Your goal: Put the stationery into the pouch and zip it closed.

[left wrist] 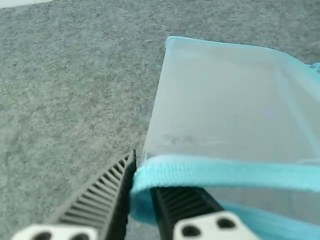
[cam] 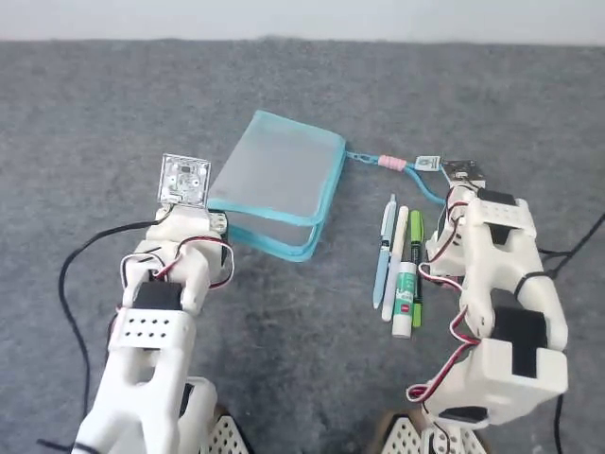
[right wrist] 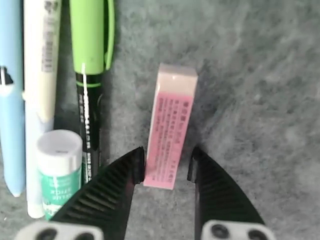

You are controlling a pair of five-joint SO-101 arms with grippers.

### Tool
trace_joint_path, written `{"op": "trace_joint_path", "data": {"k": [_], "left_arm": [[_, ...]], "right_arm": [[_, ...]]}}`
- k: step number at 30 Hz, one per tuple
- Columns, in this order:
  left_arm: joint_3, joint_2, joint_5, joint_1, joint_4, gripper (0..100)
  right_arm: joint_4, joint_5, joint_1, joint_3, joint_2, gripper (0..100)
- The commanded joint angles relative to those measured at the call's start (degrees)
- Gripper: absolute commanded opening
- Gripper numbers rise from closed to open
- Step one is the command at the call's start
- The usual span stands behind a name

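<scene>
The translucent pouch (cam: pixel 281 175) with teal trim lies flat on the grey carpet, its open mouth facing the arms. My left gripper (left wrist: pixel 142 192) is shut on the teal zipper edge (left wrist: pixel 225 172) at the pouch's near left corner (cam: pixel 225 230). A pink eraser (right wrist: pixel 171 125) lies on the carpet beside a green highlighter (right wrist: pixel 90 35). My right gripper (right wrist: pixel 166 162) is open, its fingers straddling the eraser's near end. A blue pen (cam: pixel 385 248), a white pen (cam: pixel 398 251), the green highlighter (cam: pixel 416 253) and a glue stick (cam: pixel 405 303) lie side by side right of the pouch.
The pouch's zipper cord with a pink bead (cam: pixel 392 163) and a small tag (cam: pixel 427 163) trails right toward the right arm (cam: pixel 487 236). Grey carpet (cam: pixel 113 104) covers the whole surface, with room to the far left and behind the pouch.
</scene>
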Motion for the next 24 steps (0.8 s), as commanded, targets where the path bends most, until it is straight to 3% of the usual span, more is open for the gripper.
{"op": "trace_joint_path", "data": {"k": [1,4,11,16,24], "left_arm": [[-2.4,0.0,0.5,-0.6,-2.1,1],[-2.4,0.1,0.5,-0.6,-2.1,1],[-2.4,0.4,0.5,-0.6,-2.1,1],[-2.4,0.4,0.6,-0.3,-2.1,1],[-2.4,0.4,0.6,0.5,-2.1,1]], "right_arm": [[-1.2,0.0,0.7,0.1,-3.4,7.6],[-1.4,0.0,0.8,0.1,-3.6,0.2],[-0.1,0.1,0.9,-0.1,-4.6,0.7],[4.5,0.3,-0.7,-0.2,-14.5,0.7],[15.2,1.9,-18.6,-0.6,-33.9,0.7]]}}
